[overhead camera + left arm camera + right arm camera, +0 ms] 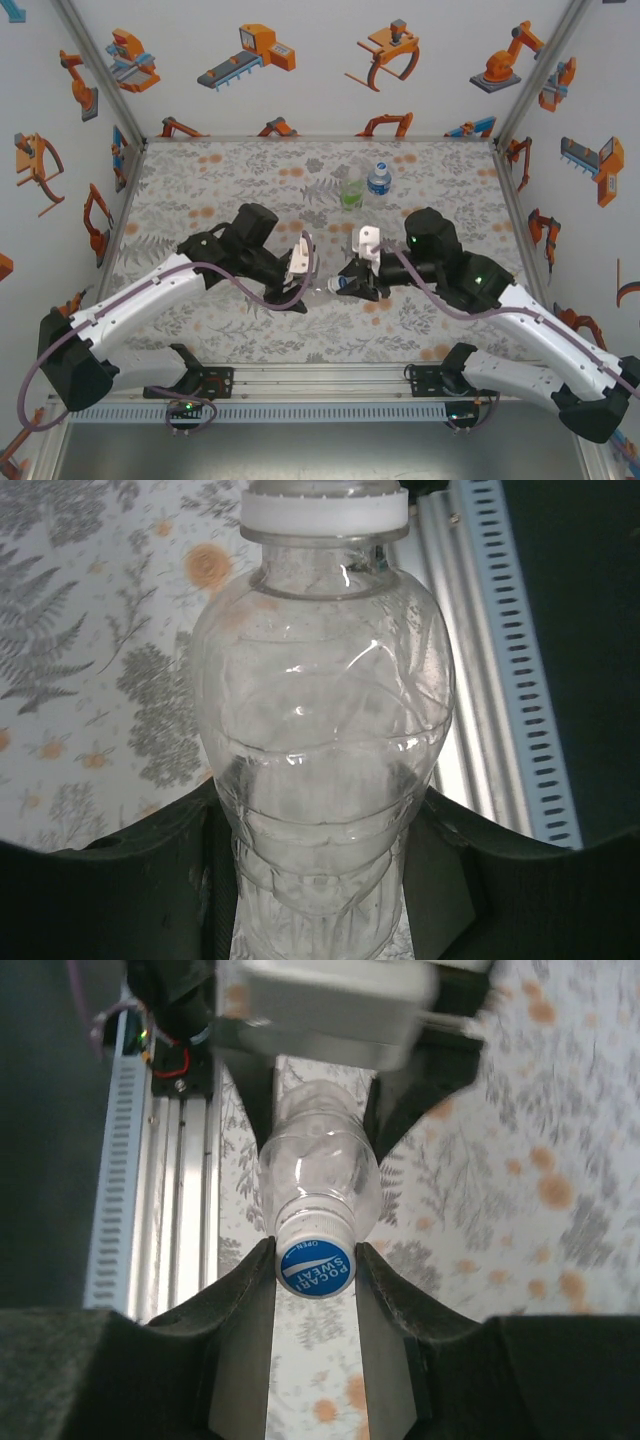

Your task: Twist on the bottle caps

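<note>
**Left arm.** The left gripper (pixel 303 283) is at the centre of the table, over the grey floral-patterned mat (pixel 210 180). Its jaws are clamped on the body of the long colourless clear plastic bottle (pixel 328 288), which lies roughly horizontal between the two arms, above the mat. In the left wrist view, the dark fingers (pixel 150 880) press on both sides of the lower part of the bottle (pixel 320 730). The neck points towards the top of the picture.

**Right arm.** The right gripper (pixel 352 285) faces the left gripper across the bottle. In the right wrist view, the right gripper (pixel 316 1270) has its jaws set on either side of the round white plastic screw cap with a blue printed top (pixel 315 1265). The fingers (pixel 245 1300) appear to touch the cap rim on both sides, though the contact line is too fine to confirm. The cap sits on the bottle neck (pixel 318 1170). Its white skirt also shows in the left wrist view (pixel 325 510).

**Other task items.**
- The green-tinted clear plastic bottle (pixel 352 190) stands upright near the far edge of the mat.
- The blue-labelled clear plastic bottle (pixel 378 181) stands just beside it, to its right.
- Both are well apart from the grippers.

**Fixtures.** The slotted aluminium rail (pixel 125 1160) runs along the near edge of the table.
</note>
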